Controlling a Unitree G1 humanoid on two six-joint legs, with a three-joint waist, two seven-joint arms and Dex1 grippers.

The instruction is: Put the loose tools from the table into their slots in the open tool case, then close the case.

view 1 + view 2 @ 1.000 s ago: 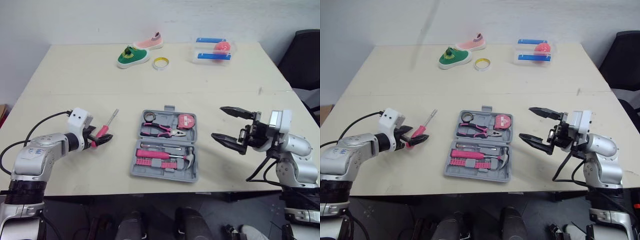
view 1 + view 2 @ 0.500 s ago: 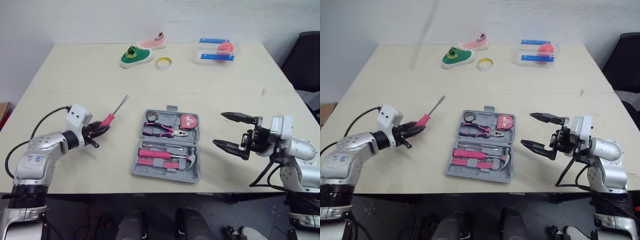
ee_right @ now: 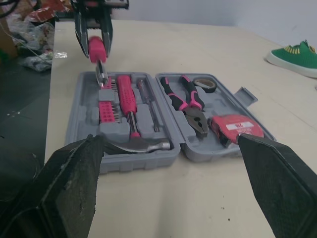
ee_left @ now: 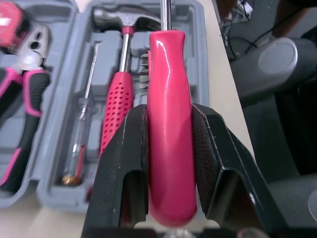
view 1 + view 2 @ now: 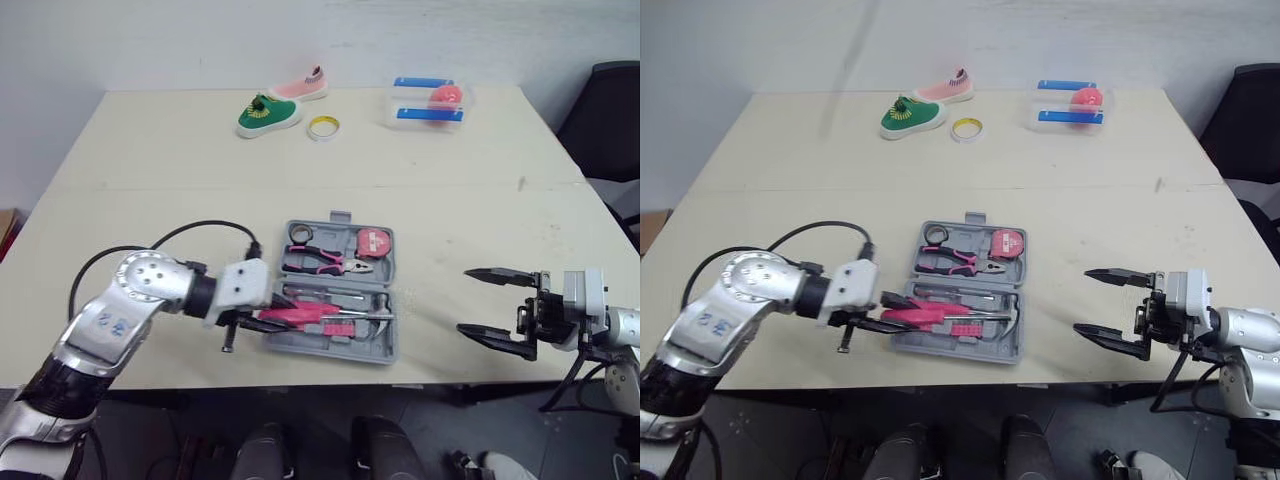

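My left claw (image 4: 170, 116) is clamped on the pink handle of the screwdriver (image 4: 168, 64), one black finger pressed to each side. I hold it low over the near half of the open tool case (image 5: 340, 345). Its shaft points right, along the pink-handled hammer (image 3: 132, 116) and above the row of bits (image 3: 108, 110). I cannot tell whether the tip touches the tray.

The case lies flat in the middle of the table's near half. Its far half holds the pliers (image 5: 322, 263), the tape measure (image 5: 372, 241) and a small black roll (image 5: 298, 233). A slim clear-handled driver (image 4: 81, 144) lies in the near half, just beside the hammer.

My right claw (image 5: 465, 300) hovers spread wide and empty above the near right part of the table, well apart from the case.

The table (image 5: 150, 160) is a pale cream top with a thin seam running across it, left to right, beyond the case. Along its far edge lie a green shoe (image 5: 266, 113), a pink shoe (image 5: 300, 86), a yellow-rimmed ring of tape (image 5: 322, 126) and a clear box (image 5: 428, 101) with blue bars and something pink inside. A plain white wall (image 5: 200, 40) rises behind the table, and a black chair (image 5: 610, 110) stands off the far right corner.
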